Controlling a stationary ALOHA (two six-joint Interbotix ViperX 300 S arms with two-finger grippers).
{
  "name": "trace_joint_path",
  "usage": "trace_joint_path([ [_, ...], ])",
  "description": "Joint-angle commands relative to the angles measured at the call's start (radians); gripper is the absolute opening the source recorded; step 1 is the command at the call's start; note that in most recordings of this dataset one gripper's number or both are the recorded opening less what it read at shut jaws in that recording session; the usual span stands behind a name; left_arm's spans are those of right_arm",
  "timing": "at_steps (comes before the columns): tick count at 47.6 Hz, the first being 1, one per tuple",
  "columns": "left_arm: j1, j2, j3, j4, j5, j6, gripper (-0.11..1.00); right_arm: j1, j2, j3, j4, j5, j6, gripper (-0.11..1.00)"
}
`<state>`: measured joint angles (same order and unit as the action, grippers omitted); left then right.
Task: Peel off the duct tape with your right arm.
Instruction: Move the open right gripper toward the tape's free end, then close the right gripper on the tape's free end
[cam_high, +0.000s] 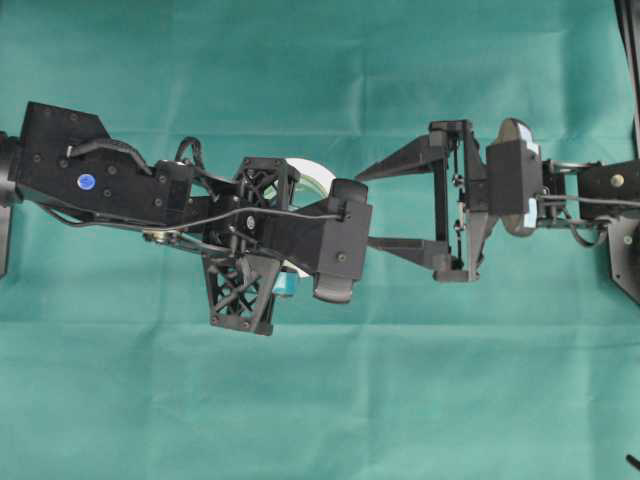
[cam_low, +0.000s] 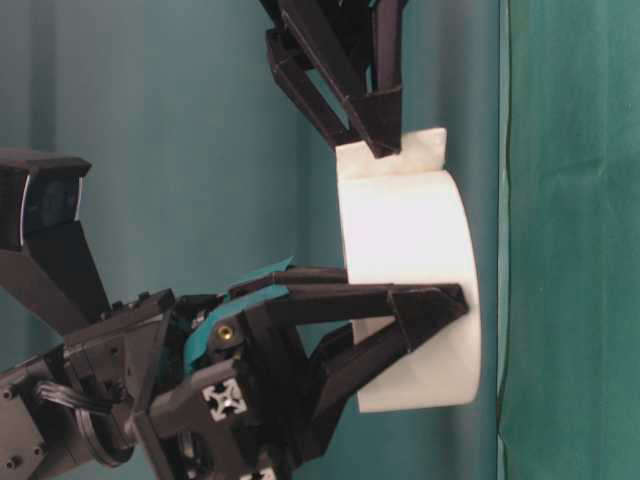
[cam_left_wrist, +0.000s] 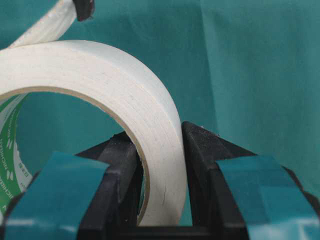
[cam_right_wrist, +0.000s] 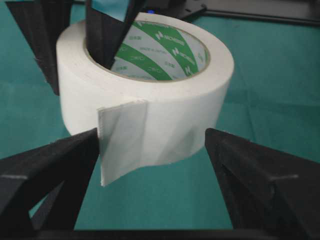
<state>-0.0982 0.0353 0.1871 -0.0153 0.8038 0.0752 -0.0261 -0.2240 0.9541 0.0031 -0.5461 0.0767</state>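
Observation:
The duct tape (cam_right_wrist: 150, 100), a white roll with a green-printed core, is held above the green cloth. My left gripper (cam_left_wrist: 160, 150) is shut on the roll's wall, one finger inside the core and one outside. The right arm (cam_high: 520, 180) reaches in from the right. Its gripper (cam_right_wrist: 151, 134) is open, and the two wedge fingers straddle the near side of the roll. A loose white tab (cam_right_wrist: 120, 145) sticks out from the roll right beside one of those fingers (cam_right_wrist: 55, 165); whether they touch cannot be told. In the table-level view a black fingertip (cam_low: 385, 135) sits at the tab (cam_low: 415, 150).
A green cloth (cam_high: 320, 400) covers the whole table, with a fold line across its near half. A dark bar (cam_high: 628, 40) runs down the top right corner of the overhead view.

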Motion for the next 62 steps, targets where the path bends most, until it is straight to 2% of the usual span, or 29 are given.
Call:
trace_joint_path([
  [1, -0.008, -0.023, -0.028, 0.003, -0.003, 0.002, 0.20, -0.009, -0.008, -0.015, 0.008, -0.011, 0.002, 0.72],
  [29, -0.015, -0.025, -0.026, 0.003, -0.002, 0.002, 0.20, 0.000, 0.020, -0.029, 0.008, -0.011, 0.005, 0.71],
  [34, -0.015, -0.025, -0.026, 0.003, -0.002, 0.002, 0.20, 0.003, 0.025, -0.031, 0.008, -0.012, 0.005, 0.67],
  [40, -0.015, -0.025, -0.025, 0.003, 0.000, 0.002, 0.20, 0.003, 0.026, -0.031, 0.006, -0.012, 0.005, 0.55],
  [48, -0.015, -0.025, -0.025, 0.003, 0.002, 0.002, 0.20, 0.003, 0.025, -0.029, 0.008, -0.012, 0.005, 0.16],
  [52, -0.015, -0.025, -0.023, 0.003, 0.002, 0.002, 0.20, 0.003, 0.021, -0.026, 0.008, -0.011, 0.005, 0.02],
  [55, -0.015, -0.025, -0.025, 0.003, 0.002, 0.002, 0.20, 0.003, 0.020, -0.025, 0.006, -0.012, 0.005, -0.03],
  [62, -0.015, -0.025, -0.023, 0.003, 0.002, 0.002, 0.20, 0.005, 0.018, -0.025, 0.005, -0.011, 0.005, -0.04],
])
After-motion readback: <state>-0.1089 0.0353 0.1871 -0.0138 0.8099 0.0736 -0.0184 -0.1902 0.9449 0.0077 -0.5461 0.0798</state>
